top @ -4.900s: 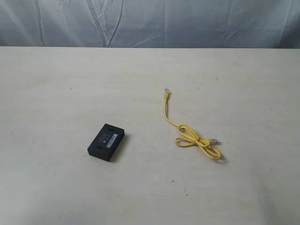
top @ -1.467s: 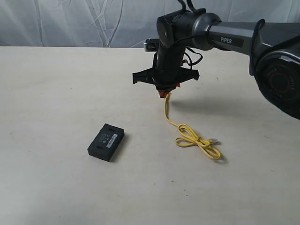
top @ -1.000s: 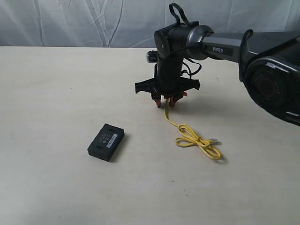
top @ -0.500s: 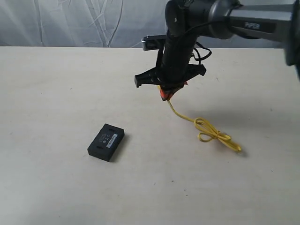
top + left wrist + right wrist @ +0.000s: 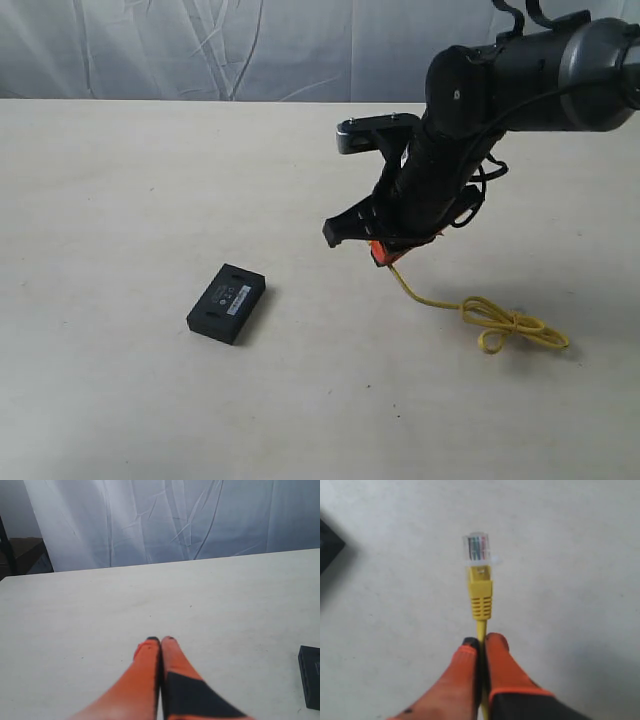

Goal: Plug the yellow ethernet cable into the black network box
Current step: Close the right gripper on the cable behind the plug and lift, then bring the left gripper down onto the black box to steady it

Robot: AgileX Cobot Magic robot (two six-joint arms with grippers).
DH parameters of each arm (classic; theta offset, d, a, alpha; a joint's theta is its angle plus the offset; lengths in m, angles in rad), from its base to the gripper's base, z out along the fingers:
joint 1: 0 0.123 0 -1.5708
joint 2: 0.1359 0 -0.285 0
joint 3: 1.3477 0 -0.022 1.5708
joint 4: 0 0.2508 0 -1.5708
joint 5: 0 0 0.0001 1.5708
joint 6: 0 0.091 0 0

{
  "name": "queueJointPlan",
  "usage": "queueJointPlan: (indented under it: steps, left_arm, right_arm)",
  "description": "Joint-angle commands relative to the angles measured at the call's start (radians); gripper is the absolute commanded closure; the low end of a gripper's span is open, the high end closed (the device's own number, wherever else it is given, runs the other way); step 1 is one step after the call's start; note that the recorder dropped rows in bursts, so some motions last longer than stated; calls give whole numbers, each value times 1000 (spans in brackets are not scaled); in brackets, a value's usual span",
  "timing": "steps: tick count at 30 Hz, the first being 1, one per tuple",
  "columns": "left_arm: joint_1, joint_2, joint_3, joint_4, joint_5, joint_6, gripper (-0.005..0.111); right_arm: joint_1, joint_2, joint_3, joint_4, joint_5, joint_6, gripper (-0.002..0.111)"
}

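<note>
My right gripper (image 5: pixel 381 255) (image 5: pixel 481 641) is shut on the yellow ethernet cable (image 5: pixel 500 322) (image 5: pixel 480 600) just behind its boot. The clear plug (image 5: pixel 477 548) sticks out past the fingertips above the table. The rest of the cord trails down to its looped bundle on the table at the right of the exterior view. The black network box (image 5: pixel 226 302) lies flat on the table, left of and below that gripper; a corner of it (image 5: pixel 327 545) shows in the right wrist view and an edge (image 5: pixel 310 682) in the left wrist view. My left gripper (image 5: pixel 160 640) is shut on nothing.
The pale table (image 5: pixel 120 190) ends at a white wrinkled curtain (image 5: pixel 200 45) along the back. The right arm (image 5: pixel 520 75) reaches in from the upper right of the exterior view.
The right gripper closed on the cable's far plug end, lifted it and carried it forward and right, dragging the looped bundle to the right. The box has not moved.
</note>
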Motion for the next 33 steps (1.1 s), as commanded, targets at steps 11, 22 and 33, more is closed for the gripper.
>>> queueJointPlan:
  steps: [11,22,33]
  left_arm:
    - [2,-5,5,-205,-270,-7,107]
    - [2,635,-410,-130,257,56,107]
    - [-99,1567,-808,-431,406,489,107]
  right_arm:
    - [-7,-39,23,230,11,-283,109]
    - [-7,-39,23,228,-5,-283,109]
    - [-7,-39,23,233,-5,-283,109]
